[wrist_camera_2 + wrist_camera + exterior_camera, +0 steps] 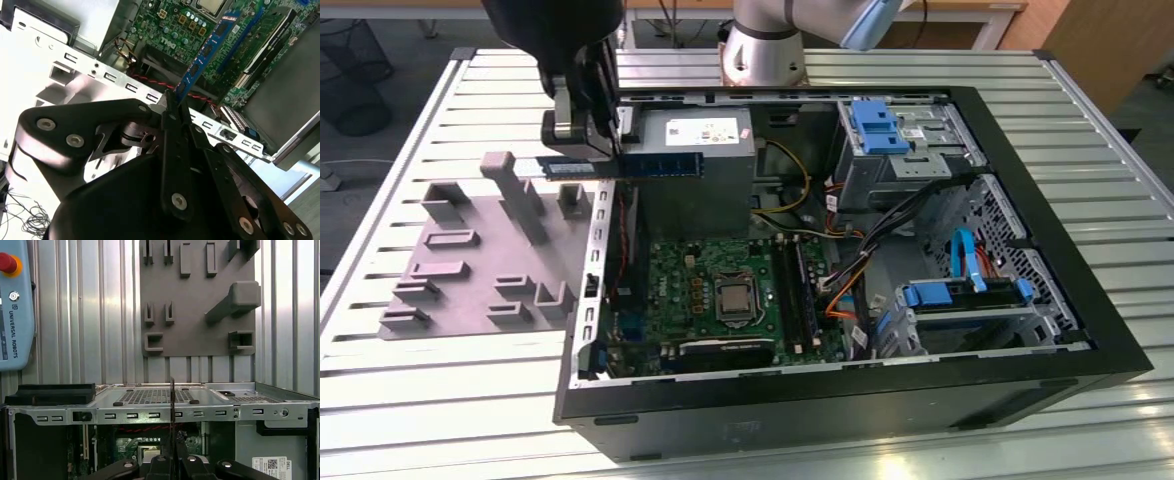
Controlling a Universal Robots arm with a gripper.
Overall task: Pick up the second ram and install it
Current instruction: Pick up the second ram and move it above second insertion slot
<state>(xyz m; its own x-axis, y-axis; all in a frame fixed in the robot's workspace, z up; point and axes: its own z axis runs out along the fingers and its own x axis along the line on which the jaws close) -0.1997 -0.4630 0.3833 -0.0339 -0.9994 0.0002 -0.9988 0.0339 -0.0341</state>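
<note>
My claw [582, 158] is squeezed on the middle of the second ram [660, 165], up in the air over the edge of the computer case [827, 410]. I think that leaves its long side free.

Bright even light, soft shadows

A ribbed silver metal table [440, 400] under bright light (glare on its slats). Beyond its far edge: grey floor [416, 30], a black mesh wastebasket [350, 75], wooden furniture [1107, 45].
</note>
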